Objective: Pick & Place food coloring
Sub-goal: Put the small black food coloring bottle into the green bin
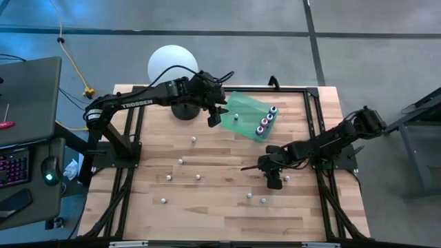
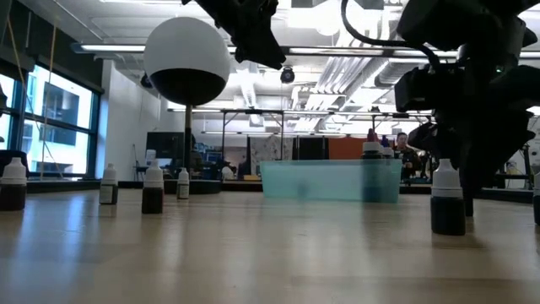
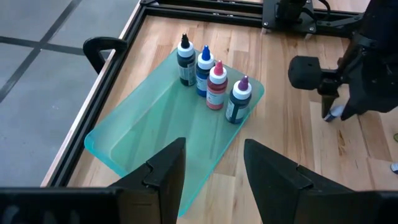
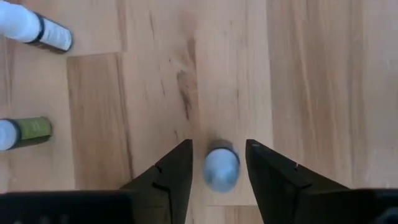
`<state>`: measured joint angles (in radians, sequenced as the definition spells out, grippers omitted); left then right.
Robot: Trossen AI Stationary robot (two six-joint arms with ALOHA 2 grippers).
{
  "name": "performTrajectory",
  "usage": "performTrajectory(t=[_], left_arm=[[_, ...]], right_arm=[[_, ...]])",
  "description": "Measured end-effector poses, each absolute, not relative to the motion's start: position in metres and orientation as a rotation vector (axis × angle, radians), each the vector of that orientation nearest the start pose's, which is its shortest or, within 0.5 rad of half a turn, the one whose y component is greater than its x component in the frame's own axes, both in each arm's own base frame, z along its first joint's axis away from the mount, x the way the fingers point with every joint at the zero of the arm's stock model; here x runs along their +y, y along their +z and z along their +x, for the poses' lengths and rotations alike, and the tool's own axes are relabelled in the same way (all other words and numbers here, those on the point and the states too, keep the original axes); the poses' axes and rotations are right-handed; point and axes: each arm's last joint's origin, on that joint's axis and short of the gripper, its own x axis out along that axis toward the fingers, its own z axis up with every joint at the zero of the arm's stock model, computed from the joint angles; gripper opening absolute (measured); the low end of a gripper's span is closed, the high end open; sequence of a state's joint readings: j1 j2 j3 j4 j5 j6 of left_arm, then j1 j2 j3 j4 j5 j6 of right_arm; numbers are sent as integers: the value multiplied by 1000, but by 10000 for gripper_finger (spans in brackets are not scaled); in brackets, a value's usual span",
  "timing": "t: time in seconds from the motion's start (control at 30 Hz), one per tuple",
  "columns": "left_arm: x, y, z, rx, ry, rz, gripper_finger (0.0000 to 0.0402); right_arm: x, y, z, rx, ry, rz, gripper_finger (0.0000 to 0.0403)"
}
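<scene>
A green tray lies at the table's far middle, with several food coloring bottles standing in a row at one end. My left gripper hovers open and empty above the tray's other end. A small whitish cap shows on the tray beside it. My right gripper points down, open, at the table's right middle. Its fingers stand on either side of one upright white-capped bottle, which rests on its base on the wood; a gap shows on both sides.
Several more tiny bottles stand scattered on the wooden table, two close to my right gripper. A big white globe lamp stands at the far edge behind my left arm. A black frame runs around the table.
</scene>
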<state>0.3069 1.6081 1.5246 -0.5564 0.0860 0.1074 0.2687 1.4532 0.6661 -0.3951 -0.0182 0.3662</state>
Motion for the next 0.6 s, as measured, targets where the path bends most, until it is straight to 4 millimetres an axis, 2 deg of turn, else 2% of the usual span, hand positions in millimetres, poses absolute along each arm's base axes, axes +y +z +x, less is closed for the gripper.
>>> performTrajectory(t=[0.17, 0.3, 0.4, 0.6], left_arm=[[105, 349, 340, 641, 179, -22, 160], [103, 352, 332, 679, 179, -9, 160], [99, 355, 318, 745, 174, -17, 160], [83, 369, 271, 906, 175, -100, 160]], right_arm=[[65, 145, 232, 1207, 50, 187, 118], [66, 145, 231, 1232, 63, 237, 85], [66, 145, 231, 1233, 56, 257, 67], [67, 148, 239, 1132, 54, 255, 72]])
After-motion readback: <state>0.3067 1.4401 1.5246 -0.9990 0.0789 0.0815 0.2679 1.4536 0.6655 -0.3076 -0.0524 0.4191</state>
